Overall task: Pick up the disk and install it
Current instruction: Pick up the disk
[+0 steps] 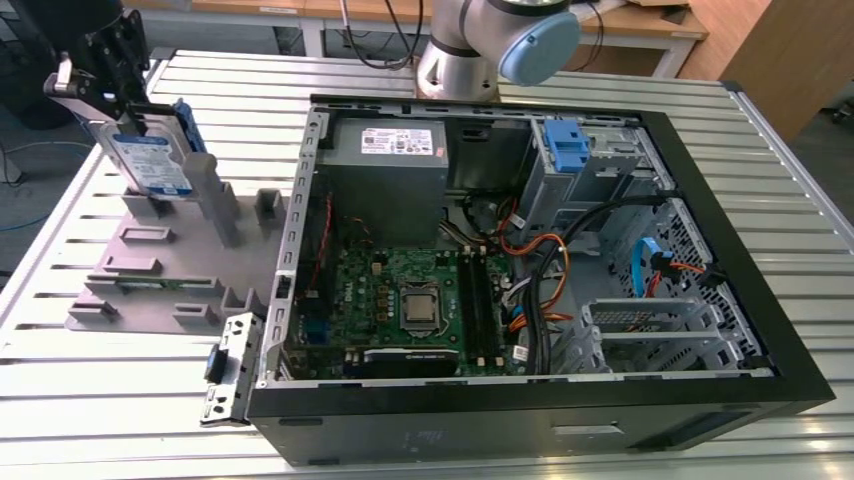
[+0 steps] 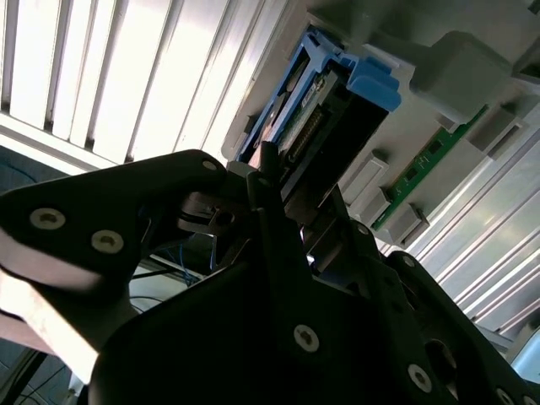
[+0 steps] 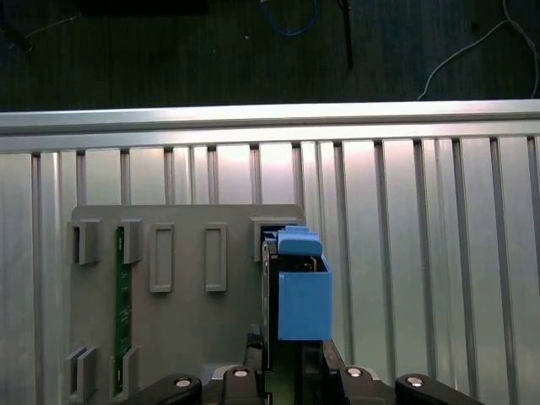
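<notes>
The disk (image 1: 150, 160) stands upright on its edge at the far end of the grey holder (image 1: 174, 265), at the exterior view's left, its blue-and-white label facing the camera and blue rails on its sides. My gripper (image 1: 114, 112) comes down on its upper end, with the fingers on either side of it and shut on the disk. In the first wrist view the disk (image 3: 299, 291) is seen edge-on with its blue rail, and the gripper (image 3: 283, 361) clamps it from both faces. In the second wrist view the disk (image 2: 316, 114) shows its connector edge between the black fingers (image 2: 270, 181).
An open computer case (image 1: 747, 385) lies at the exterior view's right with a motherboard, cables, a grey power-supply box (image 1: 387, 148) and a blue drive bay latch (image 1: 567, 145). A green memory stick (image 3: 123, 304) sits in the holder. The arm's base (image 1: 467, 55) stands behind the case.
</notes>
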